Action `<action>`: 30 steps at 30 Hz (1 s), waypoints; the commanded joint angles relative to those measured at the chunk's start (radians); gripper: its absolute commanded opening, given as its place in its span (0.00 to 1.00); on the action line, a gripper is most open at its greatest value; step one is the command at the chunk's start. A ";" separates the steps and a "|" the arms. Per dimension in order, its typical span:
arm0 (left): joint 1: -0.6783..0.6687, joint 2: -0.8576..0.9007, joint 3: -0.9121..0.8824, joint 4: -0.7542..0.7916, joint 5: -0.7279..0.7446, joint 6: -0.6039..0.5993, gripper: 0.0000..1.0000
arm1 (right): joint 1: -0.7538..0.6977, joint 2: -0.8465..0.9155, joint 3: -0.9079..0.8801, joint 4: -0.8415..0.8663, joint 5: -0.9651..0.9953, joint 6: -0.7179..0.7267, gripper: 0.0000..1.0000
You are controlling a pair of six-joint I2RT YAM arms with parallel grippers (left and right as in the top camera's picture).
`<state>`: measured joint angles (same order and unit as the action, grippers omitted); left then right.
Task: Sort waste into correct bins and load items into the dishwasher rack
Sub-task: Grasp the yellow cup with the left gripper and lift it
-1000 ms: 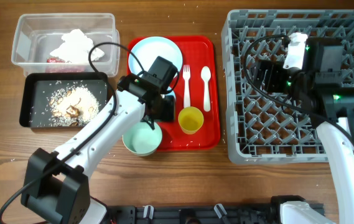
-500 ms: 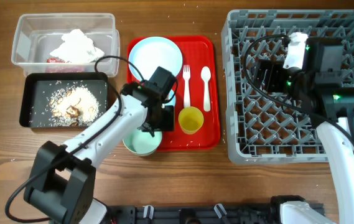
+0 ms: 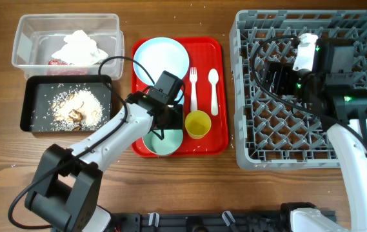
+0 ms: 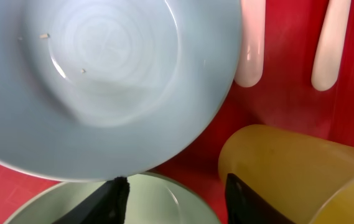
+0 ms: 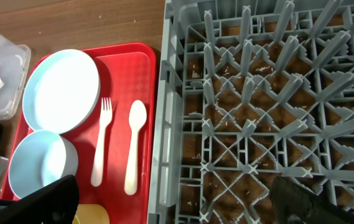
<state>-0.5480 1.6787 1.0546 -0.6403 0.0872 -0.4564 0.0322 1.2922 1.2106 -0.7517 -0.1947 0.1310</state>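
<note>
My left gripper is open, low over the flat red serving tray. The mint-green bowl lies between and below its fingers, at the tray's front-left. The small pale blue bowl is just beyond, mostly hidden under my arm from overhead. The yellow cup stands to the right. The pale blue plate, white fork and spoon lie on the tray. My right gripper is open and empty above the grey dishwasher rack.
The clear tub at the back left holds the white napkin and red wrapper. The black tray in front of it holds the food scraps. Bare wooden table lies at the front left.
The mint-green bowl has shifted right, from overhanging the tray's edge onto the tray's front-left corner. My left gripper moved down and slightly right with it. The right arm has not moved.
</note>
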 commanded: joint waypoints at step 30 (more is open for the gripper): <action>-0.046 0.086 0.123 -0.029 0.080 0.008 0.04 | 0.004 0.011 0.011 0.006 -0.025 0.029 1.00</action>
<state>-0.5922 1.7493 1.1625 -0.6720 0.1593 -0.4541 0.0322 1.2922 1.2106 -0.7509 -0.2024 0.1463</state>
